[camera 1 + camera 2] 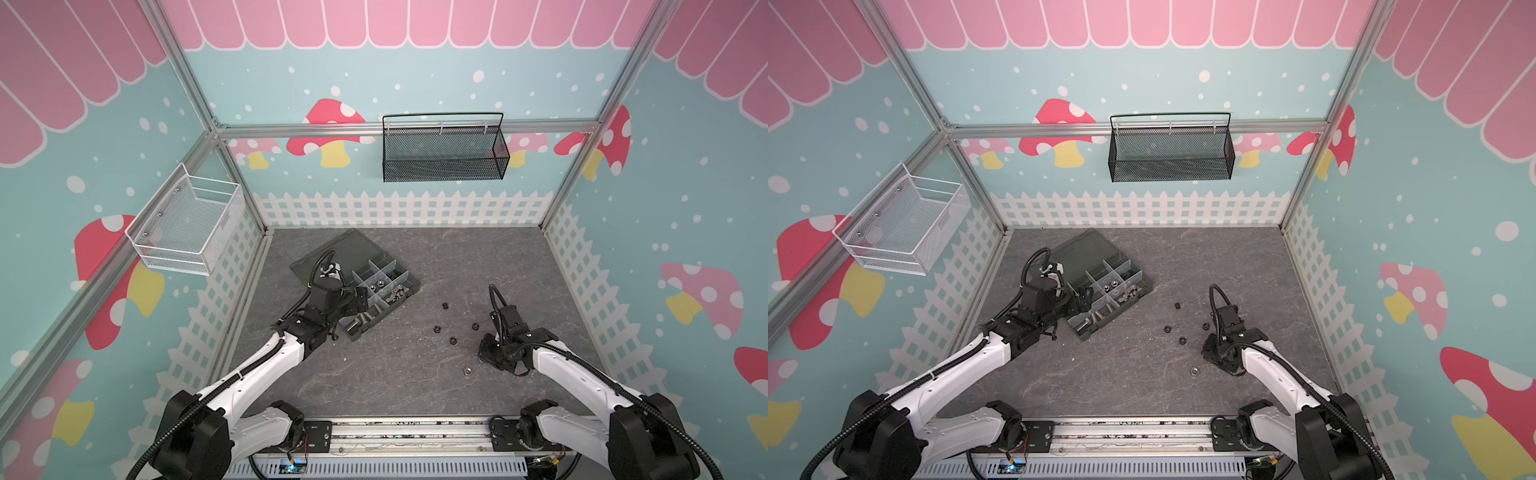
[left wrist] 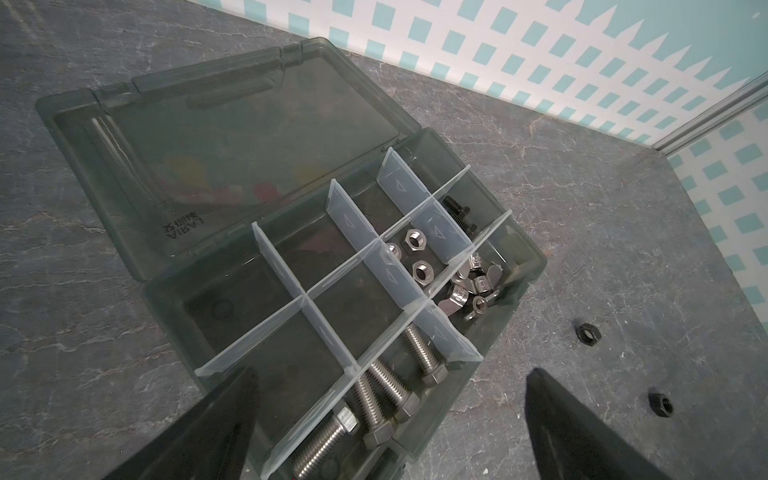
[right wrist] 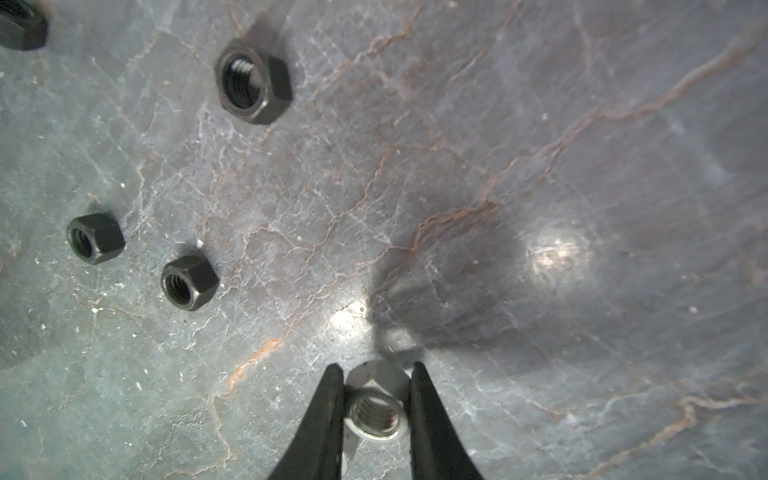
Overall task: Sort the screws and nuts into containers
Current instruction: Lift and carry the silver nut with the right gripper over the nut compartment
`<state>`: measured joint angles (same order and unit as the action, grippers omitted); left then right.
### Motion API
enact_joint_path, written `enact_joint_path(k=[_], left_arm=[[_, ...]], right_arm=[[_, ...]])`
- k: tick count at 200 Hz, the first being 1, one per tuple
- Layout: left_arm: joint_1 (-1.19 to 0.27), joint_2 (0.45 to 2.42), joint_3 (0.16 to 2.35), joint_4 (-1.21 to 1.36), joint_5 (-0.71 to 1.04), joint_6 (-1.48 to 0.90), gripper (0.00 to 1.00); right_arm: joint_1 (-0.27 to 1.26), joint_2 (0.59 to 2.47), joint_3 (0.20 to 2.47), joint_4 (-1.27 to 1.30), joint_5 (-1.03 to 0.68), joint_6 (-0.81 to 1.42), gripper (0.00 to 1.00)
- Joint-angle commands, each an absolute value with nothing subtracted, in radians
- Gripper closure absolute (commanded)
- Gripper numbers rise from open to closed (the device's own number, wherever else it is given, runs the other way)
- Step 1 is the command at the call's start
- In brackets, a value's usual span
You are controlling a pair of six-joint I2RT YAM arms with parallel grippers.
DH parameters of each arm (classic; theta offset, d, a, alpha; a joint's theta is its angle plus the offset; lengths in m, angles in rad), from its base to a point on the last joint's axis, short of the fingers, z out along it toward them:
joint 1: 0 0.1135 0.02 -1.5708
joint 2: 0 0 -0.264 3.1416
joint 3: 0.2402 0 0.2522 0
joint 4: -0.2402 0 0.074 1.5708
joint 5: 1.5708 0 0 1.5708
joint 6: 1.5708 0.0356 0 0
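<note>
Right gripper (image 3: 376,368) pinches a silver nut (image 3: 376,411) low over the near-right table (image 1: 395,374); four black nuts (image 1: 452,340) lie loose between it and the organiser box (image 2: 166,324), where the left gripper (image 2: 392,372) hovers spread wide, empty

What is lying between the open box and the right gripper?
Four loose black nuts on the table, shown in both top views. The right gripper pinches a silver nut in the right wrist view.
</note>
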<state>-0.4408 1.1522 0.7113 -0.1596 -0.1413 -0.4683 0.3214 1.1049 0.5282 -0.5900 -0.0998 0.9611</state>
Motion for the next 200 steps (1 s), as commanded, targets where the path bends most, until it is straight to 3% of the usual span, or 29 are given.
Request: enact_joint_path(k=[1,137,200], left_arm=[[-0.436,1.168,0.735,-0.151,-0.137,-0.482,0.0],[-0.434,1.161,0.721,-0.149,-0.138,-0.495,0.0],[-0.433,1.136,0.7,-0.163,-0.167,-0.511,0.0]], right_arm=[[0.321,1.087,0.554,-0.59,-0.103,0.955,0.89],[0.357,1.113,0.615,-0.574,-0.091,0.914,0.9],[0.556,1.443,0.976,-0.565,0.055,0.792,0.92]])
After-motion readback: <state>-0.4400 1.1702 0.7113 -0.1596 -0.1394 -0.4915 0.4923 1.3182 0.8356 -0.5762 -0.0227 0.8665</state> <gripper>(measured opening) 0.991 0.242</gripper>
